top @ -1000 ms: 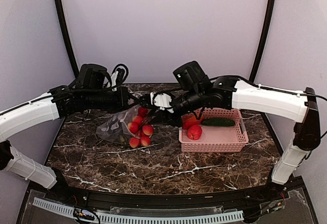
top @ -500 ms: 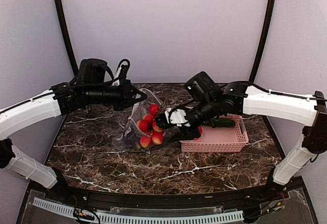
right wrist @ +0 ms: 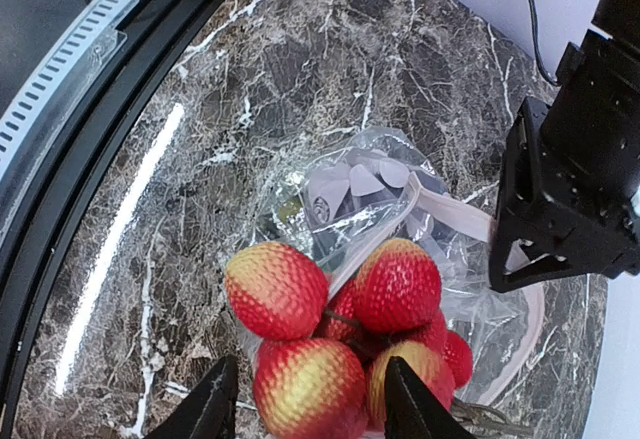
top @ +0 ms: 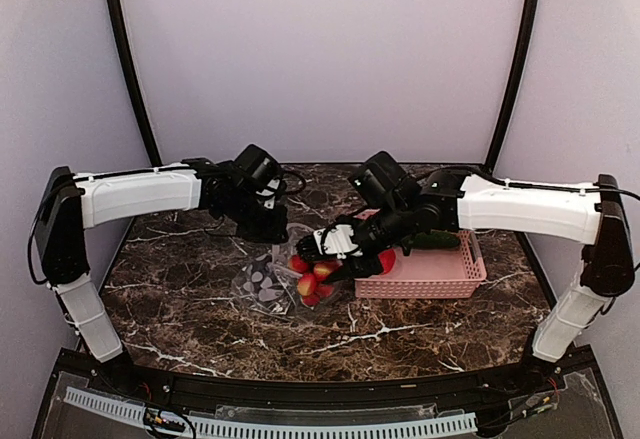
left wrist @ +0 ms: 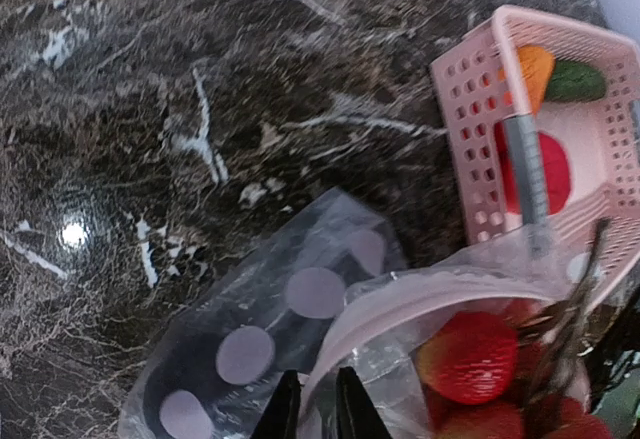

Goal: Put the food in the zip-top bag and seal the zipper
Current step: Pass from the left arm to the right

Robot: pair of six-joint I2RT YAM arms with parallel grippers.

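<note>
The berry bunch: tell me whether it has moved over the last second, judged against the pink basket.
Yes. The berry bunch has dropped lower and shifted right, closer to the pink basket, which stayed in place.

Both arms have white-shelled links, black joints and wrists, and thin black cables alongside.

The zip-top bag [top: 262, 281] lay on the desk [top: 200, 309] left of the basket [top: 425, 271]. A cluster of berries [top: 312, 277] sat at its mouth, apparently partly inside. A cucumber [top: 438, 242] lay in the basket's far side.
</note>
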